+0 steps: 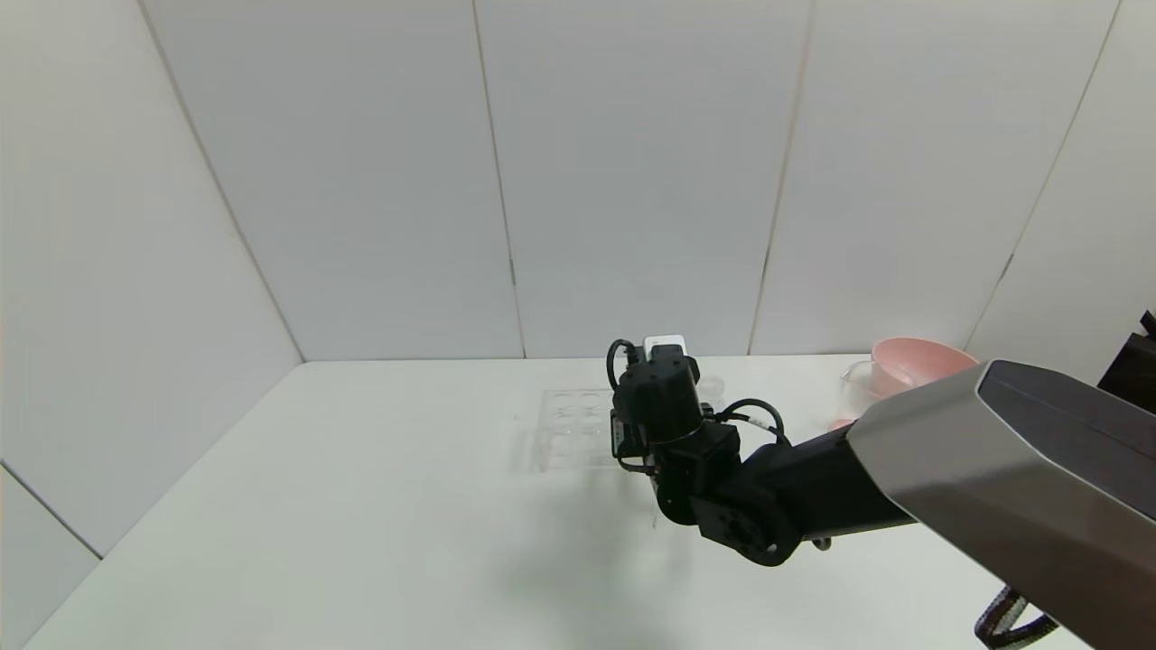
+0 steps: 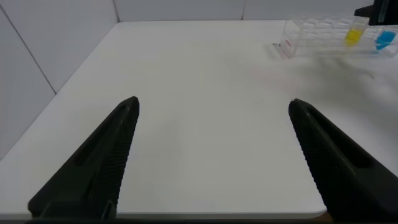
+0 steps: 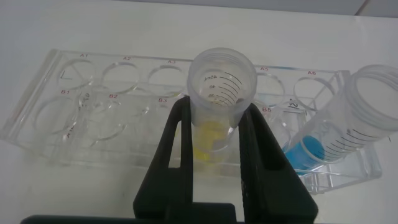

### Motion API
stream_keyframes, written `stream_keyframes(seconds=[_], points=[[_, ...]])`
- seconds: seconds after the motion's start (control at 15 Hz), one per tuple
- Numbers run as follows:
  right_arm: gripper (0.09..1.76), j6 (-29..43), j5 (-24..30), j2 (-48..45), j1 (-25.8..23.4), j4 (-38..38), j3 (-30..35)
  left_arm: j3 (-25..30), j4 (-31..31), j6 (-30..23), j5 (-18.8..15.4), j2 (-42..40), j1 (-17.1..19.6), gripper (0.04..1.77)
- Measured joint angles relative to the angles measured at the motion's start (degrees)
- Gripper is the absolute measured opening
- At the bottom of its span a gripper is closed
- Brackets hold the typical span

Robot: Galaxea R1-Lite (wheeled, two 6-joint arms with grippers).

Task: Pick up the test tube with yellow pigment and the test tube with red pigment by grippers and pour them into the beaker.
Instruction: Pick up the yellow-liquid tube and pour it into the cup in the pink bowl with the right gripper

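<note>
Grasp step: right gripper [image 3: 214, 134] clenched on the test tube with yellow pigment [image 3: 219, 93], seated in the clear rack [image 3: 74, 106] beneath. Next: straight lift, then carry to the beaker [image 1: 858, 379]. Left gripper [image 2: 211, 155] parked, released.

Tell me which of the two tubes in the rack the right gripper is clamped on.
The test tube with yellow pigment: the right gripper is shut on it, while the blue-tipped tube stands free beside it in the clear rack.
</note>
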Motion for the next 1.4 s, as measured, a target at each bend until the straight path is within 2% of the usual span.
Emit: stream_keyframes(seconds=[0.93,1.4], points=[[0.49,-0.09,-0.07,-1.58,-0.02,0.61,0.0,0.0,0.0,0.02,0.0,0.0,0.0,1.72],[0.49,-1.05,-0.33,-7.0,0.33,2.9,-0.18,0.0,0.0,0.02,0.0,0.0,0.0,1.72]])
